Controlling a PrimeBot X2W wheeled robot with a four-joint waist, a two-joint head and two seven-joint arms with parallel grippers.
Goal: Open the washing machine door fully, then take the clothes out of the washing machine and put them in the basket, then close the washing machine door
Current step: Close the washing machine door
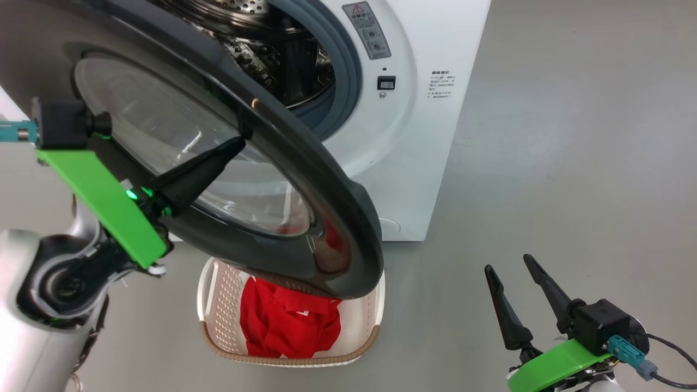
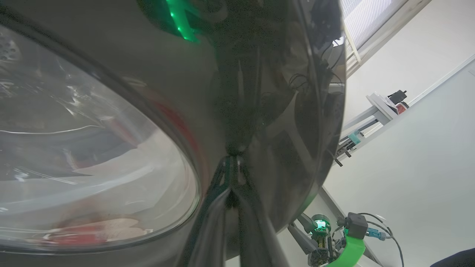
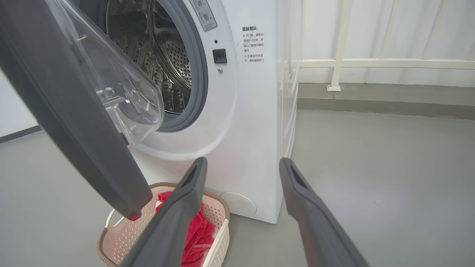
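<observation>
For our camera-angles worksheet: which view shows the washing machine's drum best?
The right wrist view: the perforated steel drum shows through the open doorway. The head view catches a slice above the washing machine door; the left wrist view's glass is too blurred to tell.

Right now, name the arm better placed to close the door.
Left. The left gripper, shut, has its tips against the rim of the washing machine door; the right gripper stands open, apart from it.

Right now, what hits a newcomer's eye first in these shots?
The black-rimmed door, partly open, looms across the head view, with the shut left gripper tipped against its outer face. Below it, red clothes lie in the basket on the floor before the washing machine. The right gripper hangs open at lower right.
</observation>
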